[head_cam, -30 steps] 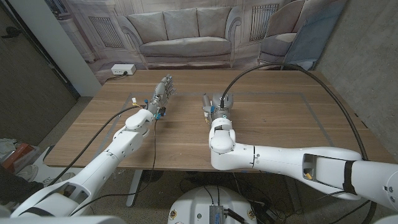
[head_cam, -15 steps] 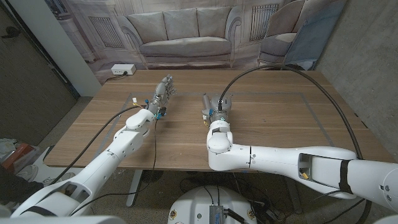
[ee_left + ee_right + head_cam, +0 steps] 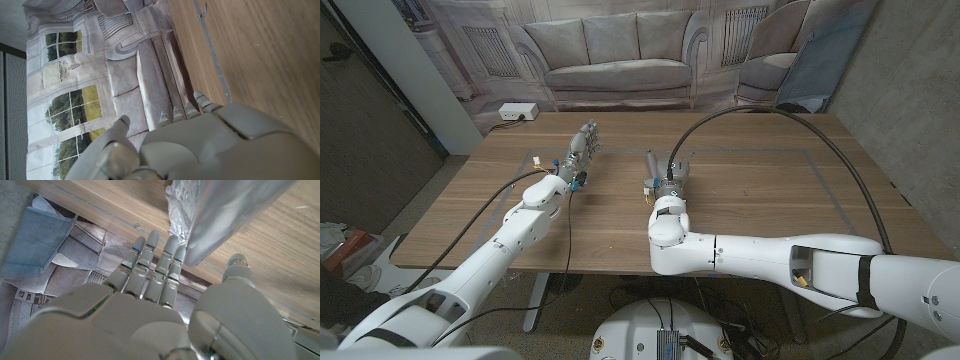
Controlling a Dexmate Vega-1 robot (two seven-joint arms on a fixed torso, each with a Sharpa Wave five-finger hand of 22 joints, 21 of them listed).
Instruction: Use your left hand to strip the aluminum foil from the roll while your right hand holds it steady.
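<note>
The aluminum foil roll (image 3: 649, 165) is a thin silver cylinder lying front to back on the wooden table (image 3: 770, 200), near its middle. My right hand (image 3: 672, 178) is just to the right of it, fingers stretched out. In the right wrist view the roll (image 3: 225, 215), with a crumpled loose foil edge (image 3: 177, 215), lies just past the straight fingers (image 3: 155, 275) and the thumb (image 3: 237, 267) of that hand (image 3: 150, 310), which do not close on it. My left hand (image 3: 582, 148) is well to the roll's left with fingers extended and nothing in it; the left wrist view shows its straight fingertips (image 3: 192, 107).
A black cable (image 3: 770, 108) arcs over the table's right half to my right wrist. Thin tape lines (image 3: 840, 205) mark the tabletop. Behind the far edge hangs a backdrop printed with a sofa (image 3: 615, 60), and a white power strip (image 3: 515, 112) lies below it.
My right forearm has swung a little toward the left, and the right hand has edged closer to the roll. The left hand and the roll have stayed in place.
</note>
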